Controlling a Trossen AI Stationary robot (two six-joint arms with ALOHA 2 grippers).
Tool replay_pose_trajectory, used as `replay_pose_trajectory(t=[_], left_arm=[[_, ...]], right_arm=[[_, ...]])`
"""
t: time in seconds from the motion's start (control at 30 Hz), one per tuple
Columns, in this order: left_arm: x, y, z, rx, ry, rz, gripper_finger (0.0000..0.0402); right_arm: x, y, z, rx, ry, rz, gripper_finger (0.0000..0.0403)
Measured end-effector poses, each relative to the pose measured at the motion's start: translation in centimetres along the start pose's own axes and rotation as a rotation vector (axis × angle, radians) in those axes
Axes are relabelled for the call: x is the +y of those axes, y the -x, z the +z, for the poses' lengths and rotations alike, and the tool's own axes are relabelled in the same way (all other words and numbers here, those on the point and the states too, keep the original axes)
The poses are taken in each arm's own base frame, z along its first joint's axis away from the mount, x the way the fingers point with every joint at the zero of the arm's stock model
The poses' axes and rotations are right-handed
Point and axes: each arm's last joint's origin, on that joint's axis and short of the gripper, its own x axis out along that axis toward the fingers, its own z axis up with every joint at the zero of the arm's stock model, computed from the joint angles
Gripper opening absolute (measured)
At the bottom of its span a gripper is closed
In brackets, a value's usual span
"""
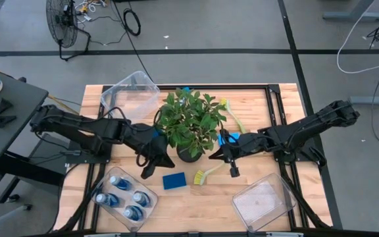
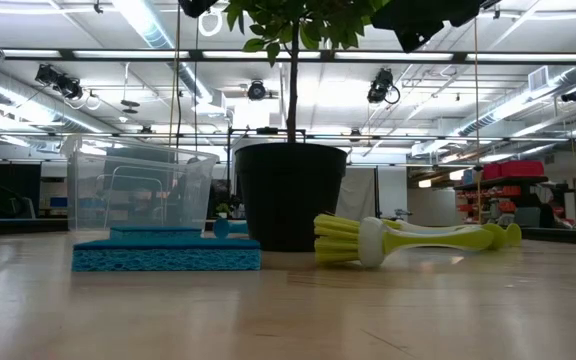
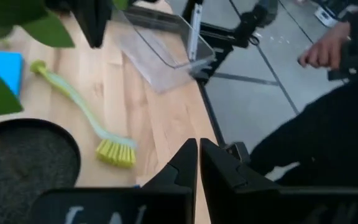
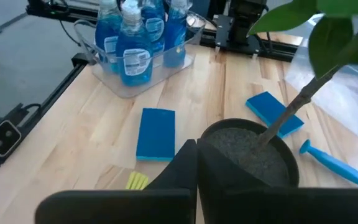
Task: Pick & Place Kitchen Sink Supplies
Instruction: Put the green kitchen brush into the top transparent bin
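Note:
Several blue bottles (image 1: 125, 197) with pale caps stand in a clear bin (image 1: 104, 181) at the near left, also seen as bottles (image 4: 135, 43). A flat blue sponge (image 1: 174, 180) and a yellow-green brush (image 1: 207, 174) lie near the plant pot. A second sponge (image 1: 231, 139) lies under my right arm, and another brush (image 1: 233, 117) lies beyond the plant. My left gripper (image 1: 155, 162) is shut and hovers left of the pot. My right gripper (image 1: 224, 157) is shut and hovers right of the pot, above the near brush.
A leafy potted plant (image 1: 191, 122) stands mid-table between the grippers. A clear bin (image 1: 131, 92) sits at the far left, another clear bin (image 1: 262, 201) at the near right. A person (image 3: 328, 93) is at the near side of the table. A blue handle (image 4: 334, 162) lies past the pot.

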Motion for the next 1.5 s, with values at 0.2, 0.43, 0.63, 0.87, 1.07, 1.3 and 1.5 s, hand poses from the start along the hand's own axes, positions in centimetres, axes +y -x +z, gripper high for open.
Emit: replay_pose_trajectory(t=[0.2, 0.43, 0.63, 0.87, 1.07, 1.3, 1.5], left_arm=[[-1.7, 2.4, -1.1, 0.045, -0.034, 0.081, 0.0005], [-2.7, 6.4, -1.7, -0.008, -0.101, 0.237, 0.0006], [-2.8, 7.7, -1.7, -0.029, -0.179, 0.248, 0.0007], [-1.9, 5.8, -3.2, -0.051, -0.224, 0.096, 0.0008], [0.2, 5.4, -6.7, -0.080, -0.210, 0.116, 0.0006], [1.7, 7.5, -8.7, -0.159, -0.192, 0.187, 0.0005], [1.7, 9.6, -8.8, -0.256, -0.182, 0.234, 0.0007]], right_arm=[[0.0, 0.0, 0.1, -0.011, 0.001, 0.042, 0.0006], [0.1, -0.1, 0.1, -0.011, 0.021, 0.072, 0.0003], [-0.5, -0.2, 0.5, -0.055, -0.032, 0.083, 0.0002], [-1.6, -0.1, 1.4, -0.151, -0.115, 0.055, 0.0002], [-2.3, -0.2, 1.2, -0.138, -0.127, 0.031, 0.0002], [-3.6, -0.2, 1.0, -0.129, -0.166, 0.013, 0.0001], [-5.1, -0.1, 1.1, -0.174, -0.119, -0.006, 0.0001]])
